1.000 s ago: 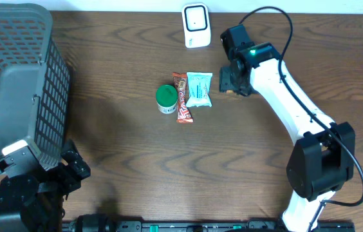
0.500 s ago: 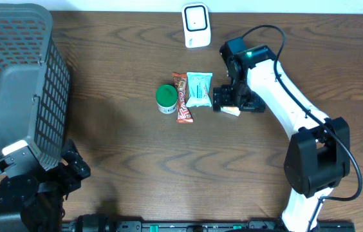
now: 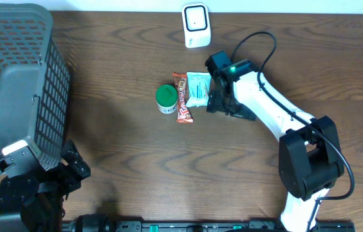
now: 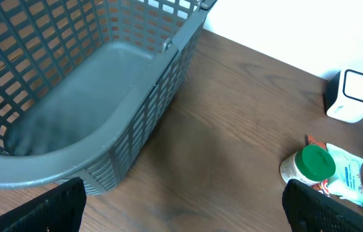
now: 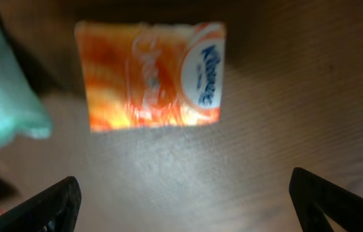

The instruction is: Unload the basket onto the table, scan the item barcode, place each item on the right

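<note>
R tool (image 5: 183,196) wide; low over orange pkt (image 5: 149,74)

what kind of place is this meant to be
Likely a mock shop checkout: a white scanner, a grey shopping basket, and small packaged goods laid out between them.
</note>
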